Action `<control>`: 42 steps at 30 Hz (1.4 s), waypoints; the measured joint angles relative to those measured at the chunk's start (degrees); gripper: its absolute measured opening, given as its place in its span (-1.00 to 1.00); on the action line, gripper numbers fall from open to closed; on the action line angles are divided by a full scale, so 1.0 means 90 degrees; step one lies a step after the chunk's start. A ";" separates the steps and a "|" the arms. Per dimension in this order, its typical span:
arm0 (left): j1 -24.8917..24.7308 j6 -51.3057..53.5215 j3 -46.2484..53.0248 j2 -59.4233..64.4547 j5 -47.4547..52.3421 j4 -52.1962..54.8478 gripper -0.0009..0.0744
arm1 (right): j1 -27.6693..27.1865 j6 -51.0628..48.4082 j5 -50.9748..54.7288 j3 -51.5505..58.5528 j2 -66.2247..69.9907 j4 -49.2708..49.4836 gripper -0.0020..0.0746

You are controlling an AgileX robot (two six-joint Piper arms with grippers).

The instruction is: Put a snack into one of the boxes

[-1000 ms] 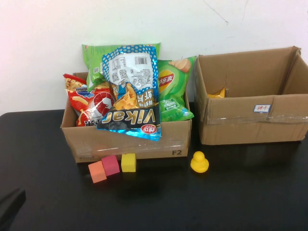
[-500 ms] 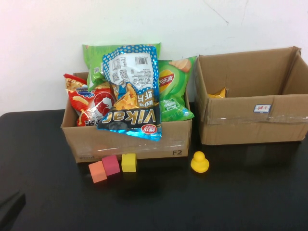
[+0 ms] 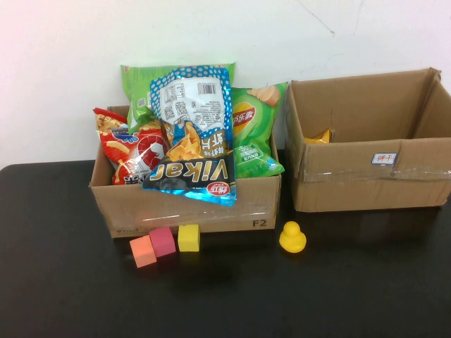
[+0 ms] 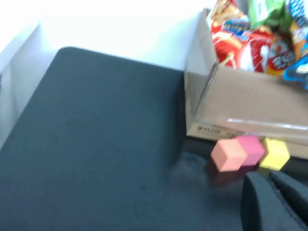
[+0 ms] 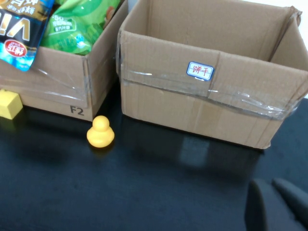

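Note:
The left cardboard box (image 3: 190, 208) is heaped with snack bags: a dark blue bag (image 3: 190, 169) draped over its front edge, a green bag (image 3: 254, 134) and a red bag (image 3: 130, 151). In the right box (image 3: 366, 179) only a yellow snack (image 3: 318, 136) shows at the back left corner. Neither gripper appears in the high view. My left gripper (image 4: 267, 176) hangs shut and empty over the black table, just short of the foam cubes. The right gripper (image 5: 269, 184) is shut and empty too, high over the table in front of the right box (image 5: 202, 101).
Three foam cubes, orange (image 3: 142, 251), pink (image 3: 162, 241) and yellow (image 3: 188, 238), lie against the left box's front. A yellow toy duck (image 3: 292, 237) stands between the two boxes' fronts. A white wall runs behind the black table (image 3: 225, 303).
The dark tip of the left arm at the bottom left corner of the high view has slid out of the picture. Boxes, snacks, cubes and duck have not moved.

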 joint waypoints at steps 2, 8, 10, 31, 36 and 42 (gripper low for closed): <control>0.0112 0.0557 0.0227 -0.0042 -0.0220 -0.0322 -0.98 | 0.0000 0.0000 0.0000 0.0000 0.0000 0.0000 -0.94; 0.0149 0.2039 0.0954 -0.0042 -0.1318 -0.0868 -0.98 | 0.0000 0.0000 0.0000 0.0000 0.0000 0.0000 -0.94; 0.0191 0.2169 0.1012 -0.0042 -0.1420 -0.1046 -0.98 | 0.0000 0.0000 0.0000 0.0000 0.0000 0.0000 -0.94; 0.0750 0.3814 0.1000 -0.0042 -0.1233 -0.2533 -0.98 | 0.0000 0.0000 0.0000 0.0000 0.0000 0.0000 -0.94; 0.0750 0.3794 0.1000 -0.0042 -0.1233 -0.2258 -0.98 | 0.0000 0.0000 0.0000 0.0000 0.0000 0.0000 -0.94; 0.0750 0.3794 0.1000 -0.0042 -0.1244 -0.1264 -0.98 | 0.0000 0.0000 0.0000 0.0000 0.0000 0.0000 -0.94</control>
